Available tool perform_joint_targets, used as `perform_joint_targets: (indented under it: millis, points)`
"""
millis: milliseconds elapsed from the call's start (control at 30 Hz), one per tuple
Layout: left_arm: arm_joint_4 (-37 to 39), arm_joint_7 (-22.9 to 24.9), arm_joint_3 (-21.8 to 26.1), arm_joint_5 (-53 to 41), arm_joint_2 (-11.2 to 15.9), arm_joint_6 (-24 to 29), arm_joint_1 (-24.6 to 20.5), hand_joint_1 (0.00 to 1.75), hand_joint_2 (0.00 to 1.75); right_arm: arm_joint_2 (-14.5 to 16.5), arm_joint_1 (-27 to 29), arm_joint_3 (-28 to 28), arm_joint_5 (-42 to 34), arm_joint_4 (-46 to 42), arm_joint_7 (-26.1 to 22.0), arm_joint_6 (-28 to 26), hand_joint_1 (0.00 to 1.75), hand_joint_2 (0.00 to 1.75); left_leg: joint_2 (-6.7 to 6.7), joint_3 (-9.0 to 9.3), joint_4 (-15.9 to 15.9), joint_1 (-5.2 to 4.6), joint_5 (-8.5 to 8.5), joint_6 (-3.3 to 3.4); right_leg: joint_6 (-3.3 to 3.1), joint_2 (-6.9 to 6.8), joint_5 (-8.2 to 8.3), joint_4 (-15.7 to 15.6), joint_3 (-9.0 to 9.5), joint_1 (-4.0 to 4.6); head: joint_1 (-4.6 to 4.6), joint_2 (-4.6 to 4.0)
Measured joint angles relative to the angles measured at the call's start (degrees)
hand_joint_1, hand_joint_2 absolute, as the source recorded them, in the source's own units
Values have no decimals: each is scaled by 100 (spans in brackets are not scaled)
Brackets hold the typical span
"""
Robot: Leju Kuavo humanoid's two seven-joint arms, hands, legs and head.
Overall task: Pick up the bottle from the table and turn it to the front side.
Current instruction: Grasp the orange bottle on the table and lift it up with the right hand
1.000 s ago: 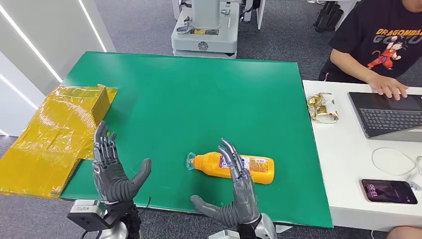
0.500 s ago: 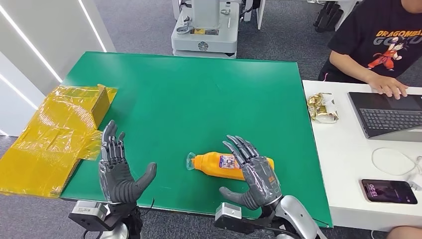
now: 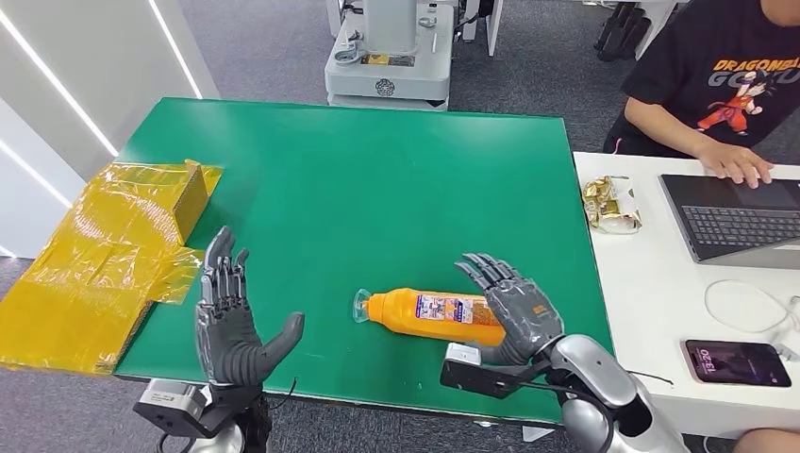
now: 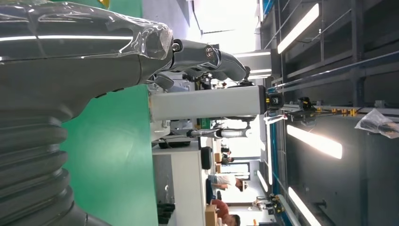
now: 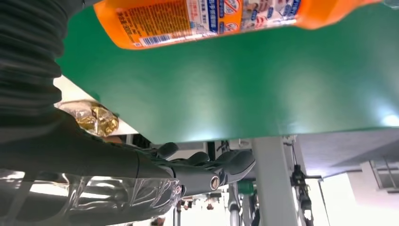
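An orange bottle (image 3: 426, 315) with a clear cap and a printed label lies on its side on the green table (image 3: 377, 189), cap toward the left. My right hand (image 3: 509, 304) hovers at the bottle's base end, fingers spread and curved over it, holding nothing. The right wrist view has the bottle (image 5: 216, 19) close by, with my fingers (image 5: 207, 172) apart from it. My left hand (image 3: 231, 321) is raised near the table's front left edge, palm inward, fingers spread and empty.
A yellow wrapped box (image 3: 104, 260) lies at the table's left edge. A white desk (image 3: 660, 311) to the right holds a laptop (image 3: 736, 219), a phone (image 3: 738, 362) and a snack packet (image 3: 611, 204). A person (image 3: 717, 80) sits there typing. A robot base (image 3: 389, 57) stands beyond the table.
My right hand has swung from in front of the bottle to its base end on the right, wrist turning. The left hand drifted slightly right. The bottle has not moved.
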Motion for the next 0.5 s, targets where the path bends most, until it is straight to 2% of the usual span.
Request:
perform_joint_targets:
  millis: [233, 500]
  points:
    - [20, 48, -1, -1, 0, 35, -101, 0, 175, 58, -307, 146, -76, 542, -2, 445, 0, 175, 1, 0, 0, 0, 1, 0, 0, 0, 1, 1, 1, 0, 1, 0]
    - [30, 169, -2, -1, -26, 116, -159, 0, 175, 263, -749, 443, 45, 1418, -53, 526, 0, 175, -1, 0, 1, 0, 2, 0, -2, -1, 3, 1, 2, 0, 1, 0]
